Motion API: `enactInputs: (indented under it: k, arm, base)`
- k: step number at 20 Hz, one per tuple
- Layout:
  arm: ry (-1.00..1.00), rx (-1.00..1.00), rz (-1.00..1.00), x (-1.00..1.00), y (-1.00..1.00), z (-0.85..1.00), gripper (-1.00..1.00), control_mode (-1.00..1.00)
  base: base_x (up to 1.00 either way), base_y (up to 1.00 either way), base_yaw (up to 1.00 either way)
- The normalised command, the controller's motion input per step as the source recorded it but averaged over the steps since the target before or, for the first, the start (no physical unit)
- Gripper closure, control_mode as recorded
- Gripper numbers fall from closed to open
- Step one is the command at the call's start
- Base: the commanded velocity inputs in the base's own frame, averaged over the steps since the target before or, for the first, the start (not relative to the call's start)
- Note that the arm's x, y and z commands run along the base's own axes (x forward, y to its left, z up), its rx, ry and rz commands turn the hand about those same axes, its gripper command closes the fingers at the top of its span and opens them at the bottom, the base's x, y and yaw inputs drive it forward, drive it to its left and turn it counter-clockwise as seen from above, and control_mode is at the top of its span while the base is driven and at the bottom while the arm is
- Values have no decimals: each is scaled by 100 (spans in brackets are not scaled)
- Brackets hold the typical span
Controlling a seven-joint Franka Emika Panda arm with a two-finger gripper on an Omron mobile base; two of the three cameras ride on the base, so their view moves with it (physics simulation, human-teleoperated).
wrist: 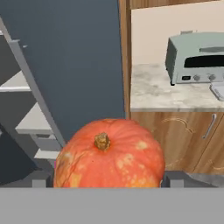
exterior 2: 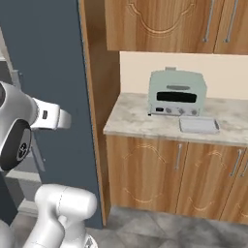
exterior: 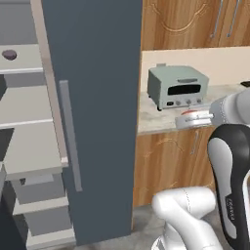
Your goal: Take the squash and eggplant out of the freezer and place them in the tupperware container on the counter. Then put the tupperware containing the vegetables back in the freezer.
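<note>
The squash (wrist: 109, 153), orange-red with a short brown stem, sits right in front of the hand camera. My gripper (wrist: 107, 181) is shut on it, with one dark fingertip on each side. The freezer (exterior: 93, 122) stands with its dark slate door swung open, showing grey shelves on the left. On the top shelf lies the eggplant (exterior: 9, 54), a small dark purple lump. The tupperware container (exterior 2: 198, 125), a shallow pale tray, lies with nothing in it on the counter (exterior 2: 135, 123) in front of the toaster oven. The hand holds the squash in the air, out in front of the closed door and left of the counter.
A mint-green toaster oven (exterior 2: 177, 94) stands at the back of the counter. Wooden wall cabinets (exterior 2: 164, 24) hang above it and brown base cabinet doors (exterior 2: 145, 174) lie below. Pale drawers (exterior: 41, 215) fill the freezer's lower part. A closed door stands between shelves and counter.
</note>
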Motion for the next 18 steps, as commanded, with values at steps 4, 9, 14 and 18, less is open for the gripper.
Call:
enactInputs:
  k: [4,9,14,18]
  arm:
    - [0,0,0,0,0,0,100,100]
    - [0,0,0,0,0,0,100,100]
    - [0,0,0,0,0,0,100,100]
    - [0,0,0,0,0,0,100,100]
  base:
    - [16,-100,0]
    - [39,-100,0]
    - [89,-100,0]
    - [96,-100,0]
